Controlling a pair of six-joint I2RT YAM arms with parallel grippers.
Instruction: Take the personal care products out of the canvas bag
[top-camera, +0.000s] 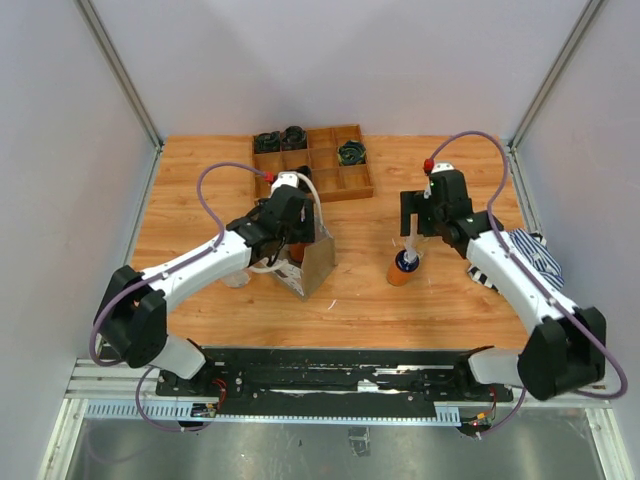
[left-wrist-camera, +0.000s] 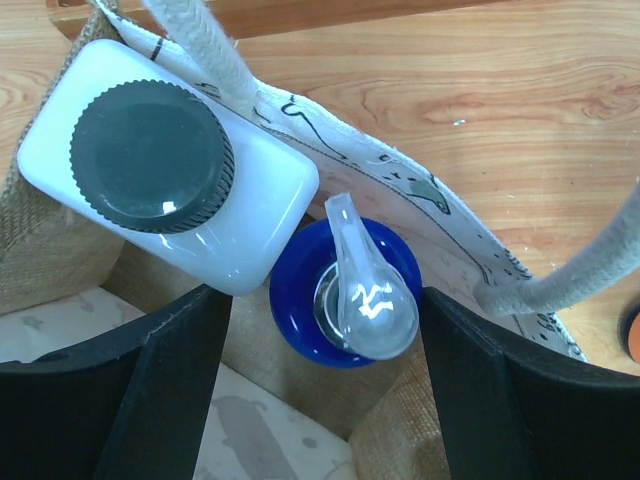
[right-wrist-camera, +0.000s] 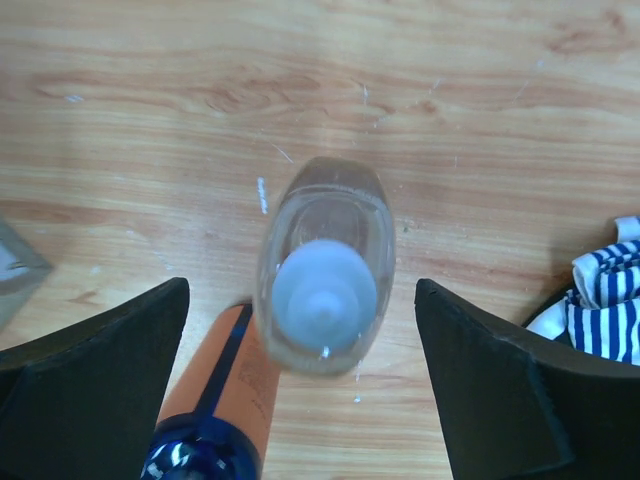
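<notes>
A: How many bottles are showing?
B: Four. Two are standing caps-up in the canvas bag (top-camera: 318, 262): a white bottle (left-wrist-camera: 165, 165) and a blue pump bottle (left-wrist-camera: 300, 300). Two are standing upright on the counter (right-wrist-camera: 450, 120): a pale bottle (right-wrist-camera: 320, 290), with an orange bottle (right-wrist-camera: 225, 380) just beside it.
A: Claws?
B: The left claw (left-wrist-camera: 318, 330) is gaping astride the blue one. The right claw (right-wrist-camera: 302, 295) is gaping around the pale one, not touching it.

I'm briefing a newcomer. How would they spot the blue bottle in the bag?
Find the canvas bag under the left arm. Two containers stand inside; it's the round blue bottle with a clear pump head, unlike the white rectangular bottle with a dark ribbed cap.
</notes>
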